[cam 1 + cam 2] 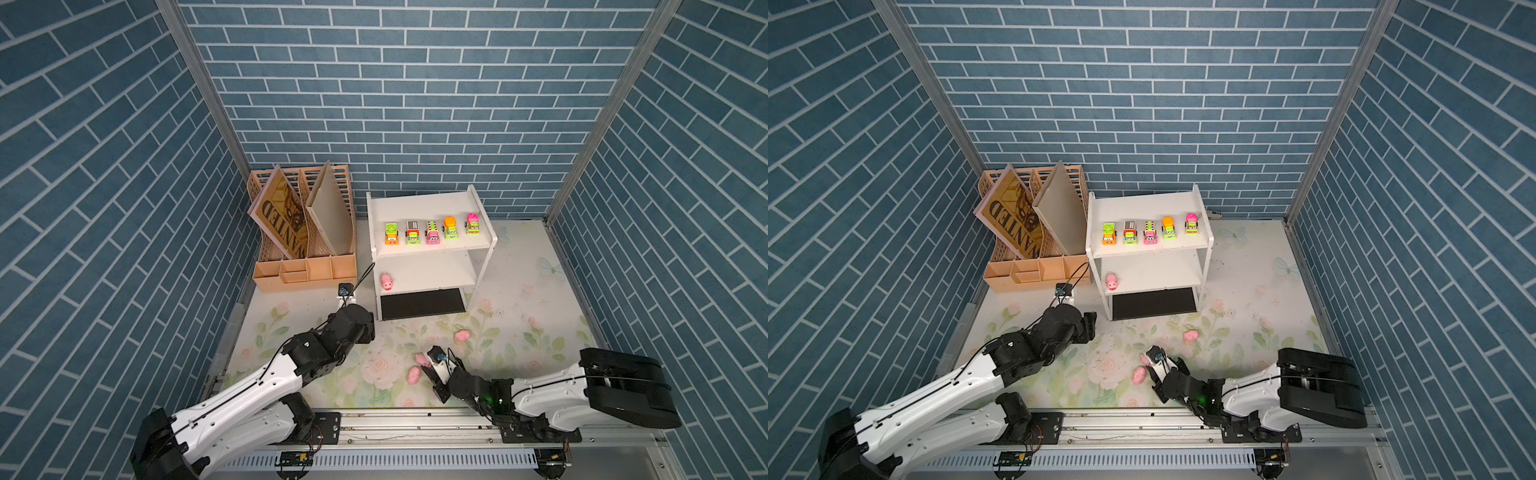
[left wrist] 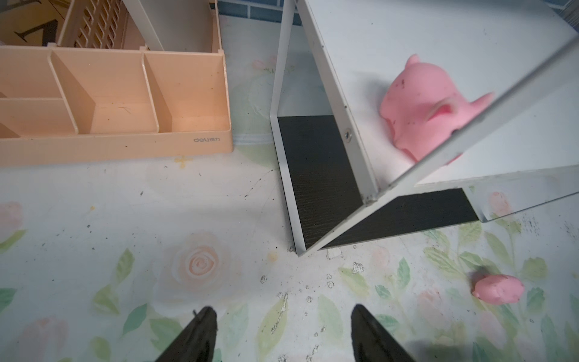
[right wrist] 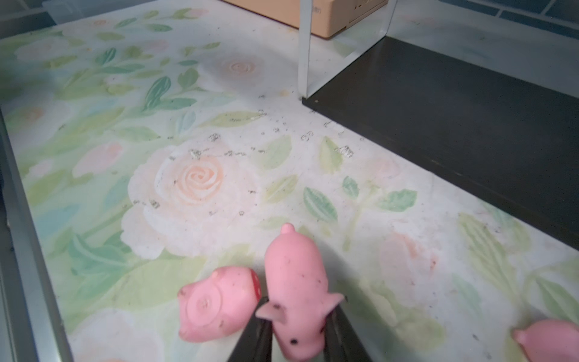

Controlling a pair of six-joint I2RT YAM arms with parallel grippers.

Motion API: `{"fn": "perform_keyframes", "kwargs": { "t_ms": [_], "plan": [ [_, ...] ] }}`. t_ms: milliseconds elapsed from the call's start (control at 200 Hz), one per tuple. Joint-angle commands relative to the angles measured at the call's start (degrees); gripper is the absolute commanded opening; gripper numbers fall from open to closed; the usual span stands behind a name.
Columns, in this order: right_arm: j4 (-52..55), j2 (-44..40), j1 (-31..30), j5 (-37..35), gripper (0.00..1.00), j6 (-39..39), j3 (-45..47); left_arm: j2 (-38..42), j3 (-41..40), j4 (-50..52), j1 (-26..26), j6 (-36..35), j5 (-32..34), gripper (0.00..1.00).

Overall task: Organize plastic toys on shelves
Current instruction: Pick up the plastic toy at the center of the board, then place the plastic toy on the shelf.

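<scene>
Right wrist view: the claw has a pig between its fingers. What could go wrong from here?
The second pig lies against one finger, so lifting may knock or drag it.
The gripped pig is rounded and held near its head by the right claw, so it may slip out.

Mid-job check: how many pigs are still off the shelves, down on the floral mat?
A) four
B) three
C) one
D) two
B: the right claw pinches one pig, a second pig lies beside it, and a third pig lies nearer the shelves; only the fourth pig stands on the middle board.
</scene>
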State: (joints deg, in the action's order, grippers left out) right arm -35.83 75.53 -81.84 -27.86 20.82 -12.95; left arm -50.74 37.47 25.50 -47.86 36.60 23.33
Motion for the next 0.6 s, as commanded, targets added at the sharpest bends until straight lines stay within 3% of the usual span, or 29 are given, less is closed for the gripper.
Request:
{"fn": "perform_keyframes", "kwargs": {
  "t_ms": [0, 180, 385, 595],
  "plan": [
    [10.4, -4.1, 0.1, -5.3, 0.30, 3.9, -5.1, 2.0, 2.6, 4.0, 0.4, -1.3, 1.9, 0.71],
    [18.6, -5.0, 2.5, -9.2, 0.31, 4.2, -16.5, 3.1, 6.1, 6.0, 0.4, -4.4, 3.9, 0.71],
    [20.9, 1.3, 10.3, -4.8, 0.32, 1.7, -30.6, 2.3, 7.8, 6.8, 0.4, -8.5, 10.7, 0.71],
    [25.3, 9.5, 15.0, -6.5, 0.31, 1.0, -40.3, 3.8, 5.6, 4.1, 0.4, -8.5, 8.1, 0.72]
  ]
}}
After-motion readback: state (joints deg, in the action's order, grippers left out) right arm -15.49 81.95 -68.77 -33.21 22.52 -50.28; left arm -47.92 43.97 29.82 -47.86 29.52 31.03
